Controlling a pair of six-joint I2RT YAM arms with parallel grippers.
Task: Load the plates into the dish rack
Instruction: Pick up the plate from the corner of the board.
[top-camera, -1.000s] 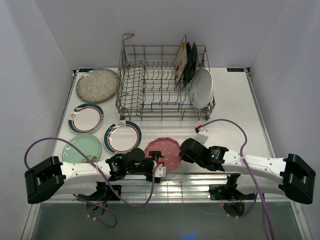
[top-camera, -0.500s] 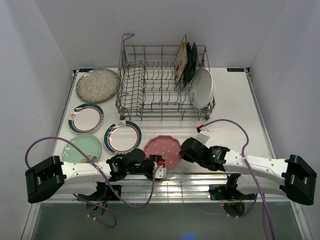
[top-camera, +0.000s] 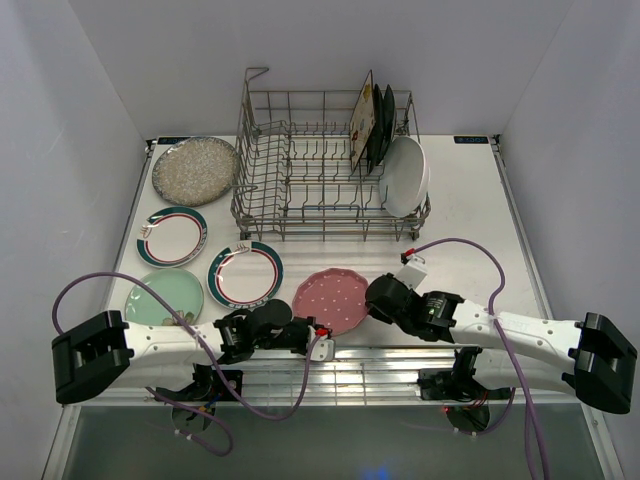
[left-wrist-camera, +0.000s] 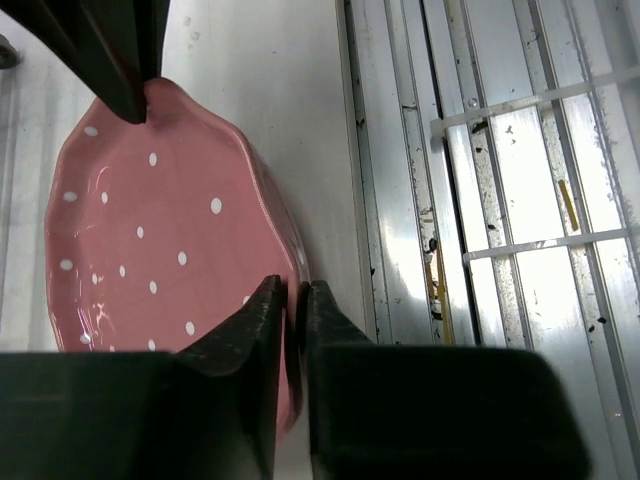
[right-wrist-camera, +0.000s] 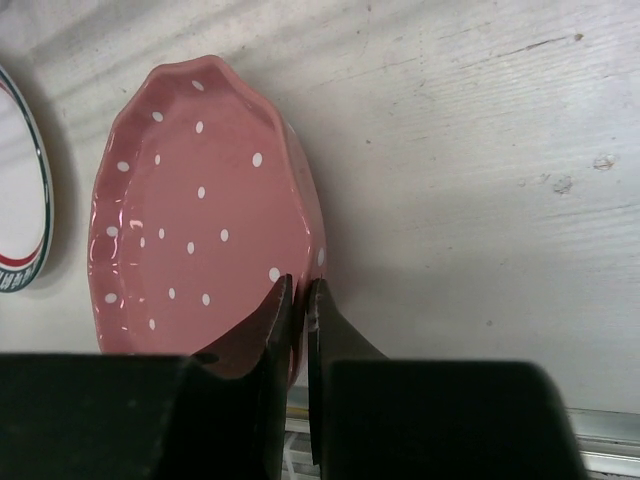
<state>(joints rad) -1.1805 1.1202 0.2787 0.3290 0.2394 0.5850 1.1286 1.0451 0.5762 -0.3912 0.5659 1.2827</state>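
A pink scalloped plate (top-camera: 338, 292) with white dots sits near the table's front edge, between my two arms. My left gripper (top-camera: 317, 328) is shut on its near rim; in the left wrist view the plate (left-wrist-camera: 150, 240) has its edge pinched between the fingers of that gripper (left-wrist-camera: 293, 300). My right gripper (top-camera: 372, 300) is shut on the plate's right rim, as the right wrist view shows on the plate (right-wrist-camera: 190, 200) at the gripper (right-wrist-camera: 300, 292). The grey wire dish rack (top-camera: 300, 165) stands at the back, holding a cream floral square plate (top-camera: 362, 120), two black ones (top-camera: 381, 122) and a white oval one (top-camera: 405, 175).
On the table's left lie a speckled silver plate (top-camera: 195, 170), two teal-rimmed white plates (top-camera: 172, 237) (top-camera: 245, 273) and a pale green plate (top-camera: 163, 297). A ribbed metal strip (top-camera: 380, 370) runs along the front edge. White walls enclose the table.
My left gripper has closed from wide open onto the pink plate's near rim. The plate and my right gripper have shifted slightly to the right.
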